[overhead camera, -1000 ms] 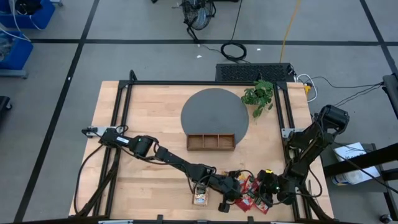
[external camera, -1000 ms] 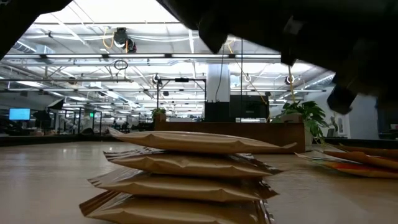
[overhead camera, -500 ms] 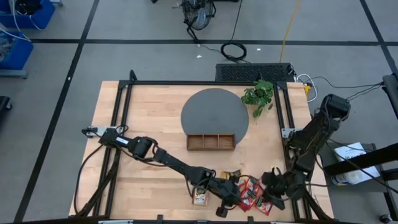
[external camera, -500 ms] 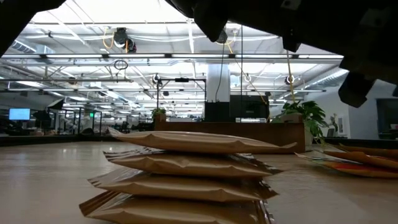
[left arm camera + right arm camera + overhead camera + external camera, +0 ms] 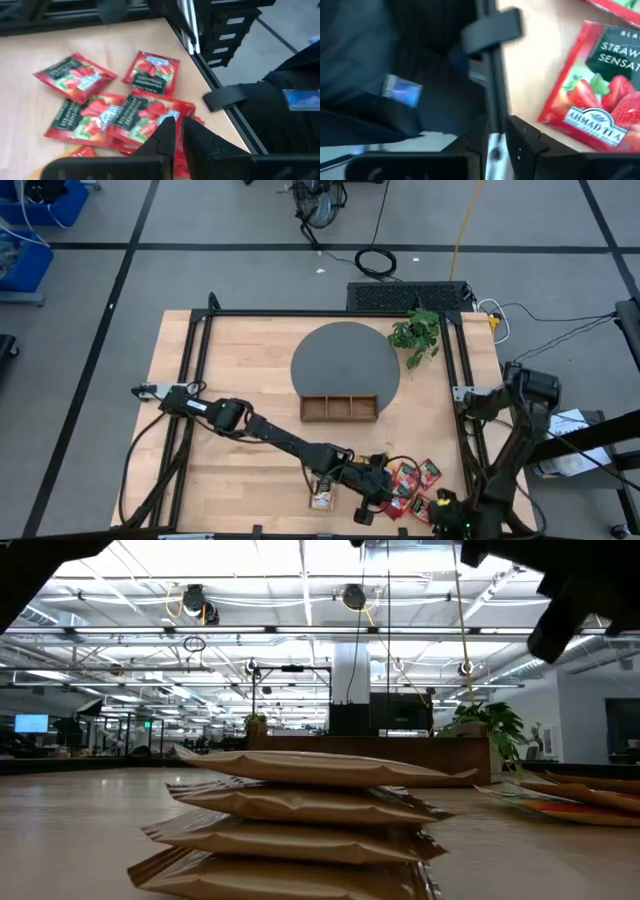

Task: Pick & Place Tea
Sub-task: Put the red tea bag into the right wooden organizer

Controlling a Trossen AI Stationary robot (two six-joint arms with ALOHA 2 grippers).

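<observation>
Several red tea sachets (image 5: pixel 410 485) lie spread flat near the table's near right corner; in the left wrist view the red sachets (image 5: pixel 150 72) overlap one another. A stack of beige sachets (image 5: pixel 322 498) lies left of them and fills the low view as a stack (image 5: pixel 300 820). An orange-yellow sachet's edge (image 5: pixel 80 151) peeks out under the red ones. My left gripper (image 5: pixel 372 505) (image 5: pixel 179 127) is shut, low over the left side of the red pile. My right gripper (image 5: pixel 447 525) (image 5: pixel 495 135) is shut, over the table's near edge. My left gripper points its shut fingertips (image 5: pixel 167 125) slanting down at an overlapping red sachet (image 5: pixel 145 107) from the table's left. Whether they touch it, I cannot tell.
The three-slot wooden tray (image 5: pixel 340 408) sits at the near rim of a round grey mat (image 5: pixel 345 360), with a small plant (image 5: pixel 415 335) at the far right. The black frame rail (image 5: pixel 495 75) runs along the table's right edge beside one red sachet (image 5: pixel 592 100).
My right arm has drawn back from above the red sachets toward the table's near right corner and now hangs over the near edge, baring the red pile. My left gripper has stayed by the pile's left side.
</observation>
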